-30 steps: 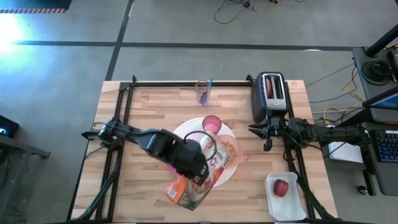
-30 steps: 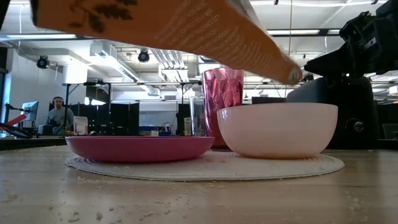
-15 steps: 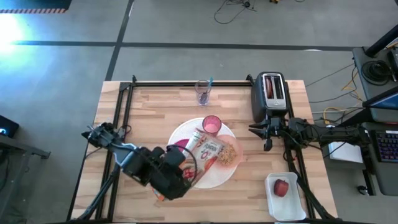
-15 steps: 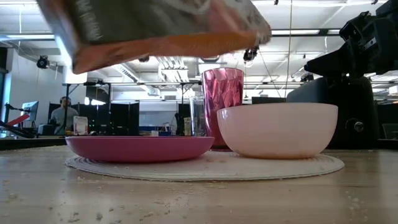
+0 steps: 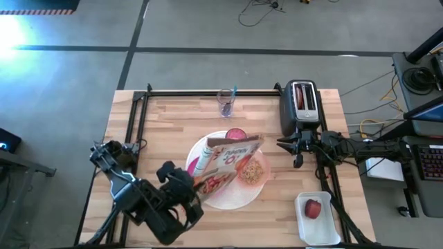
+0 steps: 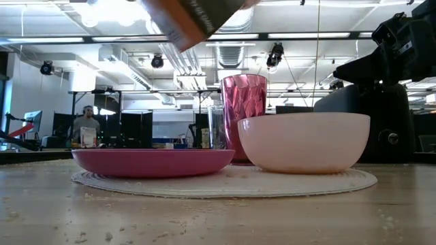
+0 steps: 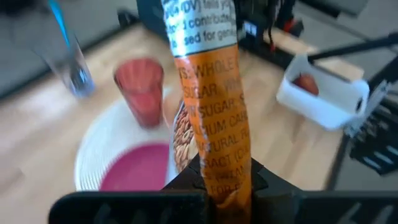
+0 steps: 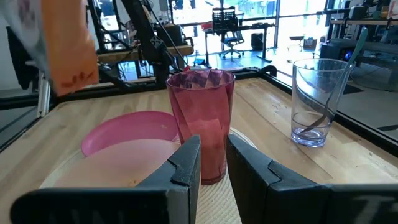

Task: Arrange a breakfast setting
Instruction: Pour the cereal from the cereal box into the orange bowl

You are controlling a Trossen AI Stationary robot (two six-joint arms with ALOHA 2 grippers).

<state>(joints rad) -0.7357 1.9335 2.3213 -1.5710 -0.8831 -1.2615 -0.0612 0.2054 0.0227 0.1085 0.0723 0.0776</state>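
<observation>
An orange cereal box (image 5: 228, 159) hangs tilted over the round white plate (image 5: 232, 202), with my left gripper (image 5: 192, 188) shut on it. On the plate stand a magenta plate (image 6: 153, 162), a peach bowl (image 5: 253, 171) with brown cereal in it, and a pink tumbler (image 5: 236, 134). A teal-handled spoon stands in a clear glass (image 5: 225, 102) at the far edge. A small red fruit (image 5: 313, 207) lies in a white tray (image 5: 316, 225). My right gripper (image 5: 280, 144) waits at the table's right side, level, its fingers a little apart with nothing between them. My left gripper pinches the cereal box near one end (image 7: 227, 186) between its two fingers, across the box's two broad faces, with a narrow orange side panel toward the wrist camera. The fingers slant down from the table's near left. The box reaches away from the fingers, lifted clear over the plates.
A black toaster (image 5: 302, 104) stands at the far right, just behind my right gripper. Cereal crumbs lie scattered on the wood near the front edge (image 6: 204, 224). Bare wood lies left of the white plate (image 5: 152, 131).
My left gripper has drawn back toward the table's near left corner, risen a little and rolled its wrist. The cereal box has swung from slanting down toward the bowl to lying higher across the plates, its far end lifted away from the bowl.
</observation>
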